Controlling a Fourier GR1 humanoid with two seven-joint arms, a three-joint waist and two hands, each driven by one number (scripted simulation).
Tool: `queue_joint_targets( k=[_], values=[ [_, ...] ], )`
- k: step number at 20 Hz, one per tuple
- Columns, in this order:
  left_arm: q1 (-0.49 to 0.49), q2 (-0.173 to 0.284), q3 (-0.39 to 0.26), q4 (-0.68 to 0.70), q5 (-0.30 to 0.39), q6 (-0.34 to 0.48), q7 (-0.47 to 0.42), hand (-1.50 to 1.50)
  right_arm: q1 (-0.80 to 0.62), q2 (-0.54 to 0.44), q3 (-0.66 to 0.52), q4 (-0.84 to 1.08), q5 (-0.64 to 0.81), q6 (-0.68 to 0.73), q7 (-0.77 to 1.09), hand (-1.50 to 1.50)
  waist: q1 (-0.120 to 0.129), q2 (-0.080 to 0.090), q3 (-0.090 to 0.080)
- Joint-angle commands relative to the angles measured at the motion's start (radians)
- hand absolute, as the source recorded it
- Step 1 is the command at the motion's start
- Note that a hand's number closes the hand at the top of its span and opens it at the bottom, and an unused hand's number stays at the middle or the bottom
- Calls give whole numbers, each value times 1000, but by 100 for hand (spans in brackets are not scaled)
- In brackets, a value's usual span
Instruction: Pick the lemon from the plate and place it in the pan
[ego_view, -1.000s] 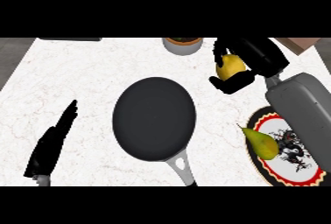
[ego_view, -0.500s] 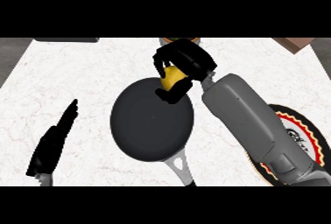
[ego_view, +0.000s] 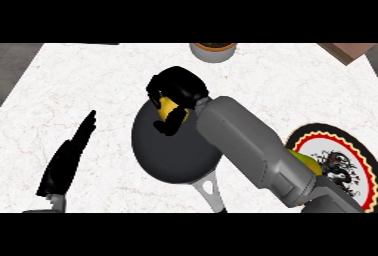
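In the head view the right hand (ego_view: 177, 92) hangs over the upper part of the round dark grey pan (ego_view: 173, 152), its black fingers (ego_view: 168, 125) curled round the small yellow lemon (ego_view: 169, 106). Its grey forearm crosses the pan's right rim and hides much of the round red-and-black patterned plate (ego_view: 347, 155), where a green fruit (ego_view: 306, 161) peeks out. The left hand (ego_view: 70, 157) rests at the white marbled worktop's (ego_view: 74, 75) left, fingers straight. A grey bowl (ego_view: 212, 50) stands at the far edge
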Motion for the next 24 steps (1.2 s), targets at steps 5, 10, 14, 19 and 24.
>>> queue_joint_targets(
  k=[5,10,14,19,24],
  values=[
    [4,21,1,-26,7,-31,-7,0,127,15,90,90,-206,111,35,150,43,11,1],
    [-37,-10,-25,28,-12,-25,-19,0,102,15,92,63,-409,164,127,-150,64,16,0],
    [-12,-5,-26,-13,-10,-29,-7,0,111,15,78,24,-512,29,40,-150,65,10,2],
    [-35,-1,-12,-36,-9,-23,55,0,84,15,0,33,-633,-118,-26,-150,49,6,2],
    [-22,-36,-29,-3,-28,3,30,0,44,15,-77,108,-754,-221,-28,-150,33,8,1]
  ],
)
